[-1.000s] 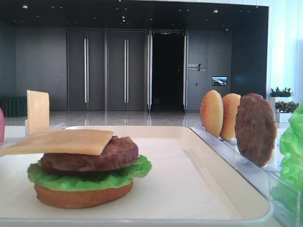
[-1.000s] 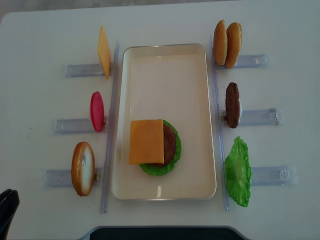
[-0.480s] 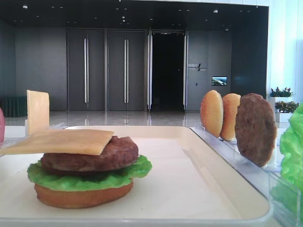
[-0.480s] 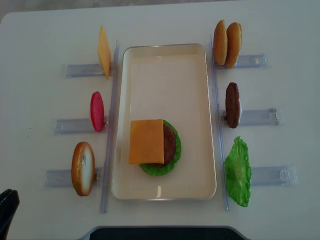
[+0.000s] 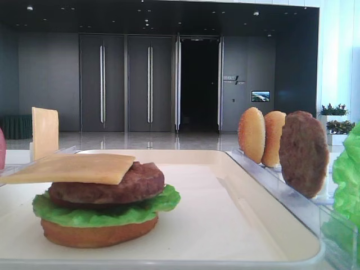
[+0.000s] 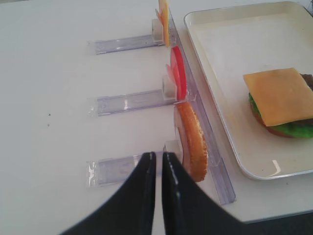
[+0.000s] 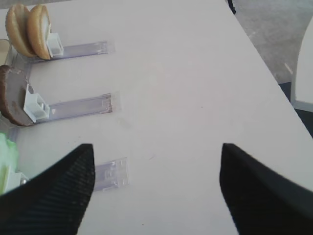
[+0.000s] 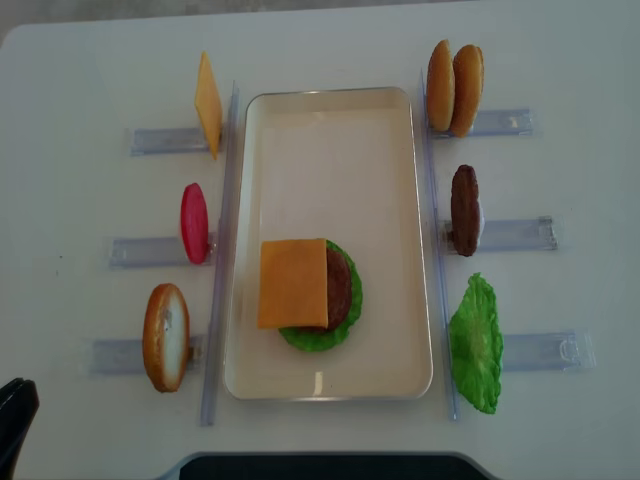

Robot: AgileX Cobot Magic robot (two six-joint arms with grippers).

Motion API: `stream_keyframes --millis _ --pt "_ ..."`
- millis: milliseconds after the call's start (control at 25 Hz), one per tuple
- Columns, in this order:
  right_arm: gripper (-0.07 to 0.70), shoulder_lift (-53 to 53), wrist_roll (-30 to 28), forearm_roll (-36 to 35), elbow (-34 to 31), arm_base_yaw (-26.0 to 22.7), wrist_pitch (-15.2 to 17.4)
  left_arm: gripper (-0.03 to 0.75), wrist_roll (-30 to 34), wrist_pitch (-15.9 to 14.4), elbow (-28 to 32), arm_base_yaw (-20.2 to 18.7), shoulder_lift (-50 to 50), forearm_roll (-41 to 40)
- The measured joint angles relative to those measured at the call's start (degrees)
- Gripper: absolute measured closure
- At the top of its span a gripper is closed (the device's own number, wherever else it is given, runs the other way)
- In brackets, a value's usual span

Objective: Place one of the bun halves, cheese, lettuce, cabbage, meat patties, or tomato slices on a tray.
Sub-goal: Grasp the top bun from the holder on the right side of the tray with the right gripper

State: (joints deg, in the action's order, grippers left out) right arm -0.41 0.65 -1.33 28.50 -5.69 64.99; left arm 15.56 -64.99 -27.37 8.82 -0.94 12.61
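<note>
From the low exterior high view, a half-built burger sits on the cream tray (image 5: 242, 225): a flat orange-brown bun bottom (image 5: 98, 233), then lettuce (image 5: 107, 211), a meat patty (image 5: 107, 185) and a cheese slice (image 5: 73, 167) lying slightly askew on top. Off to the right two bun halves (image 5: 251, 135) stand on edge, with a spare patty (image 5: 304, 153) upright just in front of them.

In the right wrist view, the right gripper (image 7: 155, 188) has its fingers (image 7: 54, 196) spread wide apart over bare white table (image 7: 171, 73), holding nothing. The standing buns, the spare patty and a bit of green leaf show along the left edge in clear plastic holders (image 7: 80, 106).

In the left wrist view, the left gripper (image 6: 157, 171) has its fingers pressed together with only a thin slit between them, nothing in them, just beside an upright sesame bun top (image 6: 191, 142). Behind that stand a red tomato slice (image 6: 178, 78) and another cheese slice (image 6: 163, 19).

From overhead, the stacked burger lies in the near half of the tray. A loose lettuce leaf (image 8: 476, 345) stands in its holder at the right, well apart from the stack.
</note>
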Motion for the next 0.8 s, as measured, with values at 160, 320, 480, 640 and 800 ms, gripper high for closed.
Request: stream_keyframes --millis 160,320,480,640,800 --pt "0.097 0.3 0.17 0.0 0.0 0.0 0.22 0.414 0.0 0.0 0.0 0.0 0.0 0.0" --pt "0.095 7.02 0.23 0.0 2.06 0.0 0.93 0.414 0.0 0.0 0.0 0.0 0.0 0.0" --pt "0.059 16.9 1.23 0.0 6.77 0.0 2.08 0.414 0.0 0.0 0.0 0.0 0.0 0.0" --pt "0.033 27.61 1.26 0.0 12.48 0.0 2.15 0.414 0.0 0.04 0.0 0.0 0.0 0.0" --pt "0.032 37.84 0.79 0.0 19.28 0.0 2.41 0.414 0.0 0.04 0.0 0.0 0.0 0.0"
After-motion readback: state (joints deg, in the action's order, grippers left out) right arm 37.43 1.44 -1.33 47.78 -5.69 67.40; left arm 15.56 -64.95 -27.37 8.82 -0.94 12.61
